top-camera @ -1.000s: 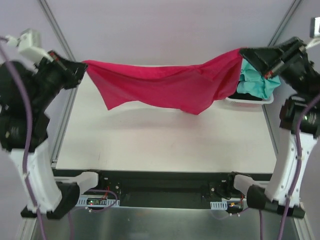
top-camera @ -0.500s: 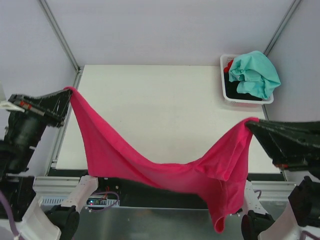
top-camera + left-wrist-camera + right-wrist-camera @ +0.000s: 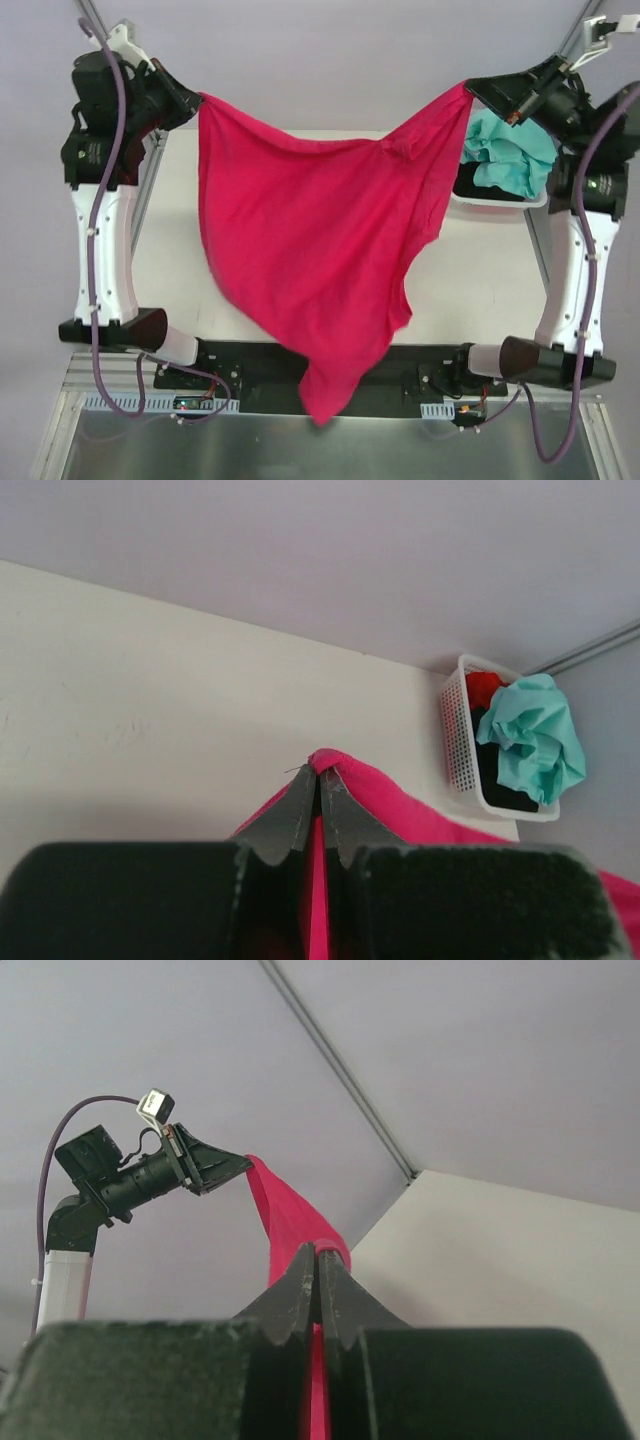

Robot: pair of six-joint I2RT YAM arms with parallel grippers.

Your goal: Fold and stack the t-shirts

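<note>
A large magenta-pink t-shirt [image 3: 310, 250] hangs spread in the air between both arms, its lower end drooping past the table's near edge. My left gripper [image 3: 198, 98] is shut on its upper left corner, and the pinched cloth [image 3: 335, 765] shows at the fingertips in the left wrist view. My right gripper [image 3: 470, 88] is shut on the upper right corner, with the cloth [image 3: 300, 1220] running off toward the left arm. A teal-mint t-shirt [image 3: 510, 150] lies on top of the white basket [image 3: 500, 203] at the back right, with red [image 3: 484, 688] and black [image 3: 498, 780] shirts under it.
The white table [image 3: 470, 280] lies below the hanging shirt. The basket stands at the table's back right corner, just under my right gripper. Frame posts [image 3: 95, 20] rise at the back corners.
Both grippers came down a little but are still high, and the pink shirt now hangs down in a wide sheet.
</note>
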